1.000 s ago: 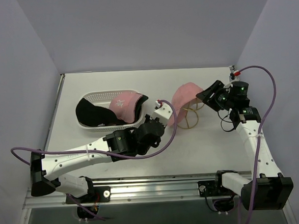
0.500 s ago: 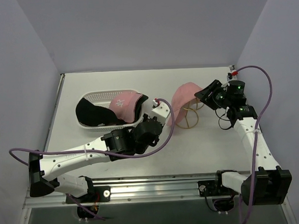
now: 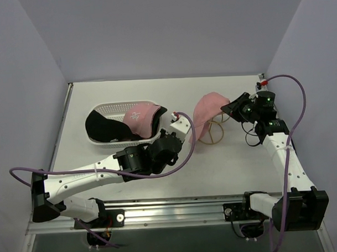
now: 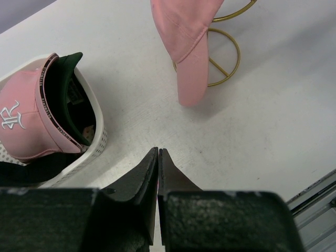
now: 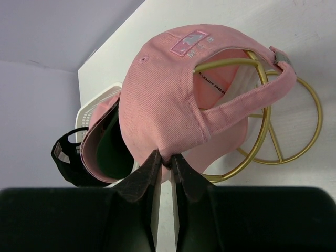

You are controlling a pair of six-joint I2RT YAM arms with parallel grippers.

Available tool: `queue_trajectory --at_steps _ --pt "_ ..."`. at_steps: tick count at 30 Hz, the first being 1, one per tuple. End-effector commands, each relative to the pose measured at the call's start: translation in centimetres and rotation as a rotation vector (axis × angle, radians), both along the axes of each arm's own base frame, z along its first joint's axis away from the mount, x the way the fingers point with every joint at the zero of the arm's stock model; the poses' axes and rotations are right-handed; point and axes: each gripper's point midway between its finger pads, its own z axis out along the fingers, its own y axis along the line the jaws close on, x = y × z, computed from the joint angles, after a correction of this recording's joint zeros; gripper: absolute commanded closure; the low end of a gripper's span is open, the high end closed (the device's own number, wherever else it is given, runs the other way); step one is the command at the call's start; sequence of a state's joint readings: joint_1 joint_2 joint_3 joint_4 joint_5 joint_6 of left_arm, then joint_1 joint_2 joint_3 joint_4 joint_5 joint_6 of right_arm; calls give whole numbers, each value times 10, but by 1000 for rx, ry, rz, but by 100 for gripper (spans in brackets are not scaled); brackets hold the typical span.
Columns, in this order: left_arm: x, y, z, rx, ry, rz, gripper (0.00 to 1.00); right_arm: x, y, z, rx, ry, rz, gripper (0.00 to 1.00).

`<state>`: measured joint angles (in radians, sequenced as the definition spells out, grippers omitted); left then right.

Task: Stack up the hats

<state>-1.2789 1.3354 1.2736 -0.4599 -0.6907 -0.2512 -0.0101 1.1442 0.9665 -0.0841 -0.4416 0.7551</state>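
Observation:
A pink cap (image 3: 206, 109) sits on the gold wire stand (image 3: 213, 133), its brim hanging down on the left. My right gripper (image 3: 230, 108) is shut on the cap's lower rear edge; the right wrist view shows the jaws (image 5: 167, 157) pinching the pink fabric (image 5: 168, 89) beside the stand (image 5: 262, 142). My left gripper (image 3: 182, 125) is shut and empty over the table between basket and stand, also seen in the left wrist view (image 4: 158, 152). A second pink cap (image 3: 139, 117) lies on black and dark green caps (image 3: 102, 127) in the basket.
The white perforated basket (image 3: 110, 108) stands at the left, its wall just left of my left gripper (image 4: 97, 126). The pink brim (image 4: 190, 79) hangs in front of the left gripper. Grey walls close in the table.
My right gripper has stayed nearly in place while closing on the cap's edge. My left arm has drawn back slightly to the left. The cap stays on the stand.

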Motion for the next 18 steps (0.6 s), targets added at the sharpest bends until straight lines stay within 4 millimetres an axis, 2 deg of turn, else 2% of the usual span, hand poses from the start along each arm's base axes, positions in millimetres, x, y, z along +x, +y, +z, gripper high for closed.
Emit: queue_trajectory --at_steps 1,3,10,18 --pt "0 3 18 -72 -9 3 89 -1 -6 -5 -34 9 -24 93" --pt "0 3 18 -72 -8 3 88 -2 -6 -6 -38 8 -26 97" --pt "0 4 16 -74 -3 6 88 -9 -11 -18 -76 44 -35 95" --pt "-2 4 14 -76 4 5 87 -17 -15 -25 -89 54 -50 100"
